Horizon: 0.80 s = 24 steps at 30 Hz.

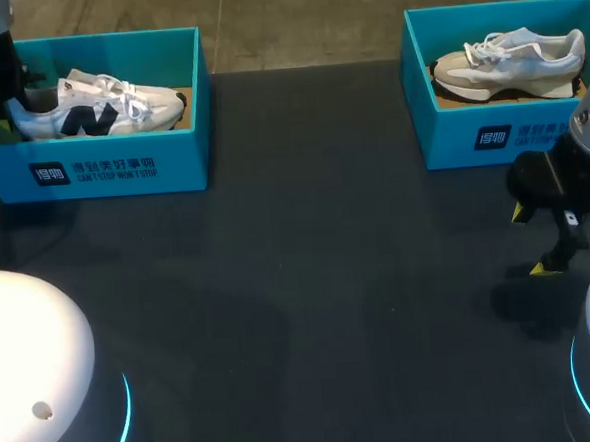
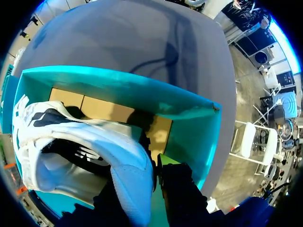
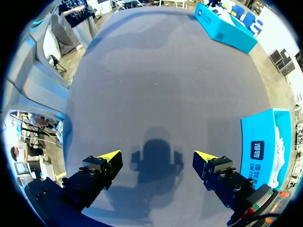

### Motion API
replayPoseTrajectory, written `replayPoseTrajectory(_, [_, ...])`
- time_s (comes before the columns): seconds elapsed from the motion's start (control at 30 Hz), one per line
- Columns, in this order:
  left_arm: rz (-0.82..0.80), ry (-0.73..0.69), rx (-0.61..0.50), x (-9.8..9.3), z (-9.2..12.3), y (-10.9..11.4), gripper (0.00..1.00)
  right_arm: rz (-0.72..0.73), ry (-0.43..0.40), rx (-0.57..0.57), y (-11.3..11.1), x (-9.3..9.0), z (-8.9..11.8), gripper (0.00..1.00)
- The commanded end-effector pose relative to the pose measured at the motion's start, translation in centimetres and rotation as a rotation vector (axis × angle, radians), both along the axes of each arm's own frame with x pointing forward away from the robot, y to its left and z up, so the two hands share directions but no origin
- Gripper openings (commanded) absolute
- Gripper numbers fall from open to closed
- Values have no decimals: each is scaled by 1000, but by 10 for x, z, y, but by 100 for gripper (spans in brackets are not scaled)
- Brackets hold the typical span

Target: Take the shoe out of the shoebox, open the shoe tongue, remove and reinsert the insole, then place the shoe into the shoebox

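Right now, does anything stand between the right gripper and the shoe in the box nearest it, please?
Only the shoebox front wall: the right gripper hangs open over the table before it, and nothing covers the grey shoe.

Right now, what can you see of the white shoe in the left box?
The white shoe is a low sneaker with a dark side logo, white laces and a pale sole. It is held lengthwise in the teal shoebox above its cardboard floor, toe toward the table's middle. The left gripper is down in the box at its heel; it grips the shoe.
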State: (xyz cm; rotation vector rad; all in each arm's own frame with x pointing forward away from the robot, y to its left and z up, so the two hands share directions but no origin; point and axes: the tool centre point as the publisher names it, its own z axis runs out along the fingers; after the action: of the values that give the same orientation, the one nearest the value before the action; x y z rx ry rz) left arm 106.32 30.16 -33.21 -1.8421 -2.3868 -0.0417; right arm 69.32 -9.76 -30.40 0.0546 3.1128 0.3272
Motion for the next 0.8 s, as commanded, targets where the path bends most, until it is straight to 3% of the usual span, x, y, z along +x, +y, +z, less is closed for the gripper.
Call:
replayPoseTrajectory(0.03, [-4,24,-5,5,-6,1,0,-1,-2,-3,0,-1,0,100])
replayPoseTrajectory(0.53, [-23,70,9,-7,-29,4,0,-1,-2,-3,0,-1,0,100])
replayPoseTrajectory(0.8, [-33,74,-5,-11,-30,5,0,-1,-2,-3,0,-1,0,100])
